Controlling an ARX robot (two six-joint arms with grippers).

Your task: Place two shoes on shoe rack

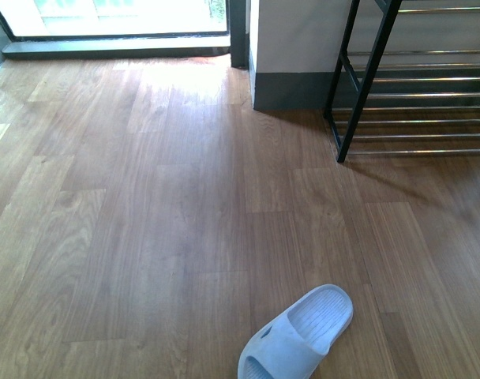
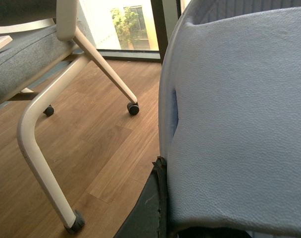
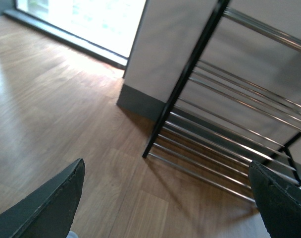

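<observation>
We are holding our right gripper [image 3: 166,166] spread wide. Its two dark fingers [image 3: 51,203] are standing far apart, and nothing is sitting between them. Past those fingers the shoe rack [image 3: 190,69] is standing on the wood floor [image 3: 51,99]. It has a black side frame and shiny rods, and it is right beside a white wall [image 3: 155,59].

Our left gripper [image 2: 149,208] is showing only one dark finger, so we cannot tell if it is apart or together. That finger is lying right against the edge of a big pale blue thing [image 2: 239,124] with bumpy skin, which is filling half of that view. It is looking like slipper stuff, but we cannot tell for sure. Behind it a chair [image 2: 36,134] with white legs and little wheels is standing on the floor.

In the front view one pale blue slipper [image 1: 299,335] is lying right side up on the floor, close to us. The rack is standing far off to the right, well apart from it. A bright window [image 1: 114,16] is glowing at the far left.
</observation>
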